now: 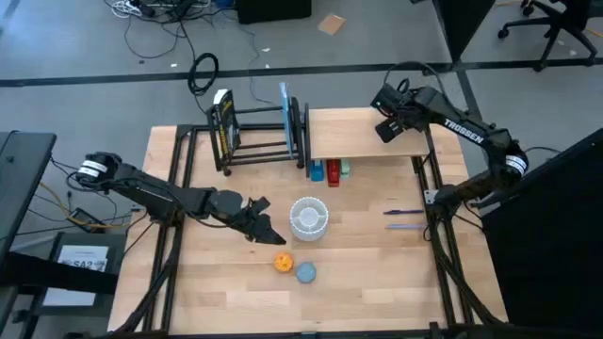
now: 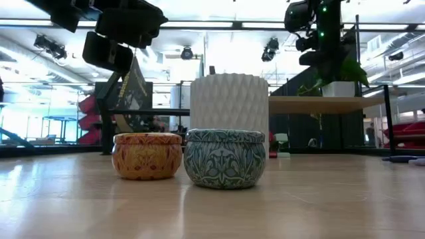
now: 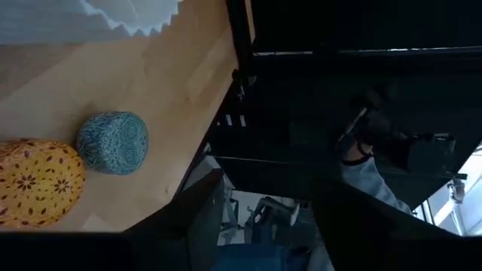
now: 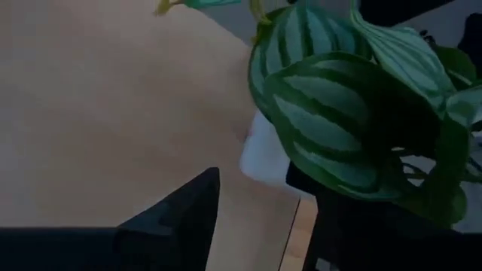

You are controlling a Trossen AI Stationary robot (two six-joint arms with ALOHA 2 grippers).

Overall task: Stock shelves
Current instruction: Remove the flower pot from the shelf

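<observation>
I see right pincer (image 1: 388, 129) close to potted plant (image 4: 331, 113) over wooden shelf (image 1: 363, 132) | left pincer (image 1: 267, 229) near tins, grip state unclear.

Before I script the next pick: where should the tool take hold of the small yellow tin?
Grip the yellow tin across its round side wall, coming straight down from above. It is squat, lidded and upright, and the blue tin sits close beside it, so the fingers should probably close on the sides away from that neighbour.

Wooden table (image 1: 358, 282): black rack (image 1: 259, 141), wooden shelf (image 1: 363, 132), white ribbed pot (image 1: 308, 217), orange tin (image 1: 283, 263) just beside blue tin (image 1: 306, 273), two pens (image 1: 403, 218).
</observation>
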